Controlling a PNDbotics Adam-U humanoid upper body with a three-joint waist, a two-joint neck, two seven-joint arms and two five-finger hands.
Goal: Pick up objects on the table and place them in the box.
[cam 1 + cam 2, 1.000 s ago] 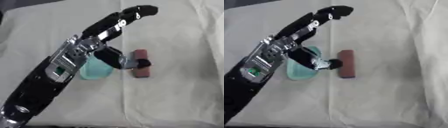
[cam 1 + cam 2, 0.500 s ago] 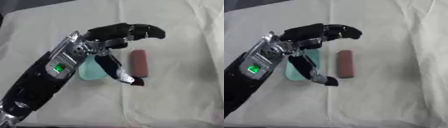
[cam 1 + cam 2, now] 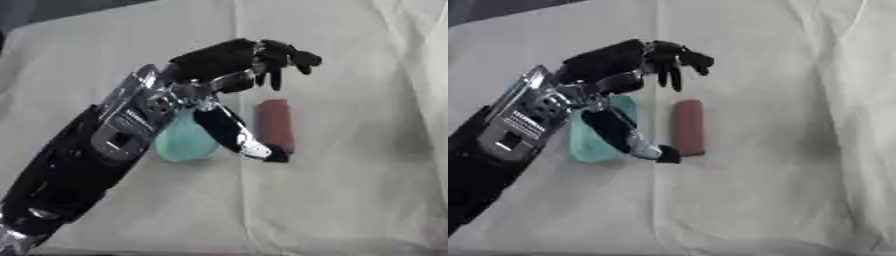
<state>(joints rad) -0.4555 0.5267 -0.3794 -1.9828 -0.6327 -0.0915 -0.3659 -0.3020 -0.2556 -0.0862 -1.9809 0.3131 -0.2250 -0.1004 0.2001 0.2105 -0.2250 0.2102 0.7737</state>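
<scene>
The reddish-brown stick (image 3: 688, 127) lies flat on the cloth-covered surface (image 3: 798, 190), right beside a teal block (image 3: 592, 142), and the left hand (image 3: 614, 65) hangs over it with fingers curled down and thumb reaching to its near end, holding nothing as far as I can tell. The thumb could nudge it away before the fingers close. No box in sight.

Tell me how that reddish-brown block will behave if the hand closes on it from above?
The reddish-brown block lies flat on wrinkled cloth, so it may slide sideways if nudged. It looks straight, probably stiff. The left hand hovers curled over its far end.
</scene>
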